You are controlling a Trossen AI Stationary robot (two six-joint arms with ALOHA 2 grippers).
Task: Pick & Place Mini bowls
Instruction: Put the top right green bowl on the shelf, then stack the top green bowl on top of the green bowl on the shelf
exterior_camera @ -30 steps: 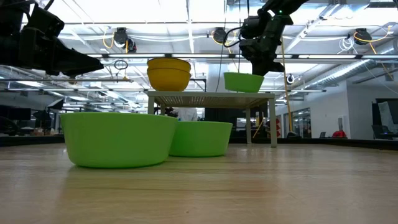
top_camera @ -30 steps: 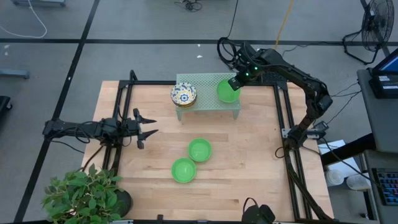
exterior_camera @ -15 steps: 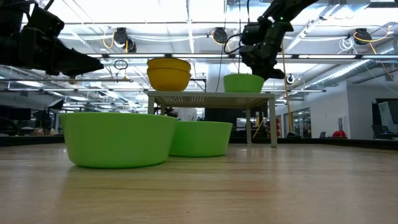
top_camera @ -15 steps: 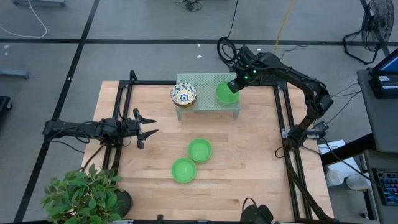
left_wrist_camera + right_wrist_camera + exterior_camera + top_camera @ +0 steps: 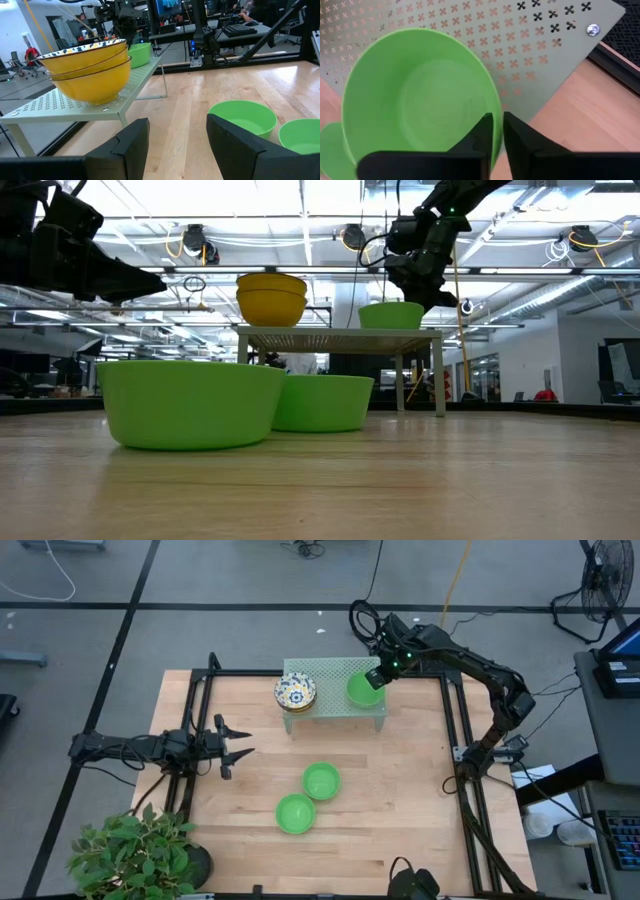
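Four bowls look to be on the rack (image 5: 335,705) so far: a stack of floral bowls (image 5: 295,692) at its left end, which the left wrist view suggests is three deep, and one green bowl (image 5: 364,690) at its right end. That green bowl appears to sit on the mesh, with the right gripper (image 5: 379,674) at its far rim. In the right wrist view the dark fingers (image 5: 480,135) pinch that rim, one inside and one outside, with only a sliver of gap, so I judge the rim is grasped and the release not finished.

Two green bowls (image 5: 309,798) are left on the bench, touching each other near the middle, toward its near edge.

At the bench's left edge the left gripper (image 5: 240,746) hovers with its fingers spread and nothing between them.

By my reading, about two thirds is done: letting go comes next, then two more carries.
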